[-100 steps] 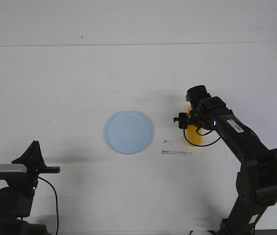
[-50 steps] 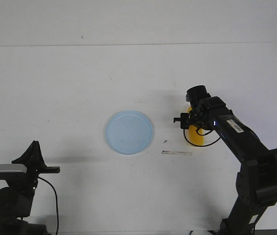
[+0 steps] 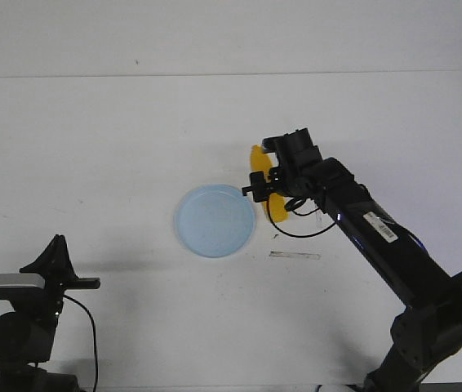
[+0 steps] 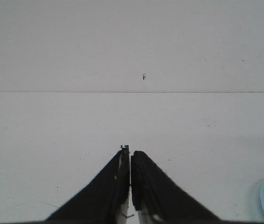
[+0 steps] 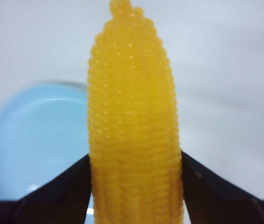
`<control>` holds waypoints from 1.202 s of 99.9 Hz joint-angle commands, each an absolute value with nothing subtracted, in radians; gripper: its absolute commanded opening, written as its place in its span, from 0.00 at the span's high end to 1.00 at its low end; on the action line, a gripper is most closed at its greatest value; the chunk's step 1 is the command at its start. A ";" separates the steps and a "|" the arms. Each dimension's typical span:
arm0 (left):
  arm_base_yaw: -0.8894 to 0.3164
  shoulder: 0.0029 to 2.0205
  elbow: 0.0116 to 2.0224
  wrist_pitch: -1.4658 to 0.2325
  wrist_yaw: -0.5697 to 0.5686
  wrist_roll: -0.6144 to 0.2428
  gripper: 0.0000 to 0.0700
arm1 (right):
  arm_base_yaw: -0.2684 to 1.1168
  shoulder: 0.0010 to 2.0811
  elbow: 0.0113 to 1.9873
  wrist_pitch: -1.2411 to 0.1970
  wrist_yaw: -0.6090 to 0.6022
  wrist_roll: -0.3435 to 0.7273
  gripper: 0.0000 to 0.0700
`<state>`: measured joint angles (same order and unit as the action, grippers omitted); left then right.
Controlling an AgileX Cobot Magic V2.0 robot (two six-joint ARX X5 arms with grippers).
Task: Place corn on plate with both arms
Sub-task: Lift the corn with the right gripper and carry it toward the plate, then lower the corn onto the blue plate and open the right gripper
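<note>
1. Gripping the corn (image 5: 133, 126), our right gripper (image 3: 265, 184) holds it above the desk (image 3: 92, 139), just beside the plate (image 3: 215, 220).
2. We see nothing on the plate.
3. Our left gripper (image 4: 130, 161) is closed on nothing.

white label on right arm (image 3: 384, 229), print unreadable

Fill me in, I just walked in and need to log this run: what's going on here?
The right gripper is shut on the corn and holds it just to the right of the pale blue plate, near its rim. In the right wrist view the cob's tapered tip points away from the fingers, with the plate behind it. The corn is not on the plate yet. The left gripper is shut and empty, parked at the near left of the white table, away from the plate.
</note>
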<state>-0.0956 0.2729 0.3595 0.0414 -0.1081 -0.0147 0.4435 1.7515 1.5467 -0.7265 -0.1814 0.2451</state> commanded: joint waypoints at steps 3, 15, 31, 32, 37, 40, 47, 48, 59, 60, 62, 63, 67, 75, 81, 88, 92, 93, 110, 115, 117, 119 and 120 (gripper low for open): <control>-0.094 0.273 0.365 0.053 -0.111 -0.019 1.00 | 0.493 1.779 1.562 -0.661 -0.262 0.227 0.54; -0.094 0.273 0.365 0.053 -0.111 -0.019 1.00 | 0.545 1.797 1.562 -0.605 -0.322 0.228 0.54; -0.094 0.273 0.365 0.053 -0.111 -0.019 1.00 | 0.586 1.843 1.562 -0.567 -0.352 0.236 0.54; -0.094 0.273 0.365 0.053 -0.111 -0.019 1.00 | 0.587 1.847 1.562 -0.567 -0.352 0.236 0.54; -0.094 0.273 0.365 0.053 -0.111 -0.019 1.00 | 0.593 1.866 1.562 -0.561 -0.352 0.240 0.54; -0.094 0.273 0.365 0.053 -0.111 -0.019 1.00 | 0.596 1.877 1.562 -0.559 -0.352 0.243 0.54; -0.094 0.273 0.365 0.053 -0.111 -0.019 1.00 | 0.598 1.907 1.562 -0.552 -0.352 0.262 0.54; -0.094 0.273 0.365 0.053 -0.111 -0.019 1.00 | 0.597 1.912 1.562 -0.551 -0.352 0.267 0.54; -0.094 0.273 0.365 0.053 -0.111 -0.019 1.00 | 0.597 1.954 1.562 -0.539 -0.352 0.297 0.54; -0.094 0.273 0.365 0.053 -0.111 -0.019 1.00 | 0.597 1.957 1.562 -0.539 -0.352 0.299 0.54; -0.094 0.273 0.365 0.053 -0.111 -0.019 1.00 | 0.597 1.964 1.562 -0.538 -0.352 0.299 0.54; -0.094 0.273 0.365 0.053 -0.111 -0.019 1.00 | 0.598 1.966 1.562 -0.537 -0.352 0.299 0.54; -0.094 0.273 0.365 0.053 -0.111 -0.019 1.00 | 0.598 1.976 1.562 -0.536 -0.352 0.299 0.54; -0.094 0.273 0.365 0.053 -0.111 -0.019 1.00 | 0.599 1.990 1.562 -0.535 -0.351 0.299 0.54; -0.094 0.273 0.365 0.053 -0.111 -0.019 1.00 | 0.600 1.998 1.562 -0.535 -0.351 0.299 0.54; -0.094 0.273 0.365 0.053 -0.111 -0.019 1.00 | 0.600 2.001 1.562 -0.540 -0.348 0.299 0.54; -0.094 0.273 0.365 0.053 -0.111 -0.019 1.00 | 0.600 2.006 1.562 -0.541 -0.347 0.299 0.54; -0.094 0.273 0.365 0.053 -0.111 -0.019 1.00 | 0.600 2.006 1.562 -0.541 -0.347 0.299 0.54; -0.094 0.273 0.365 0.053 -0.111 -0.019 1.00 | 0.598 2.013 1.562 -0.553 -0.342 0.307 0.54; -0.094 0.273 0.365 0.053 -0.111 -0.019 1.00 | 0.597 2.016 1.562 -0.559 -0.342 0.311 0.54; -0.094 0.273 0.365 0.053 -0.111 -0.019 1.00 | 0.597 2.016 1.562 -0.561 -0.343 0.311 0.54; -0.094 0.273 0.365 0.053 -0.111 -0.019 1.00 | 0.597 2.017 1.562 -0.561 -0.343 0.311 0.54; -0.094 0.273 0.365 0.053 -0.111 -0.019 1.00 | 0.597 2.017 1.562 -0.561 -0.342 0.311 0.54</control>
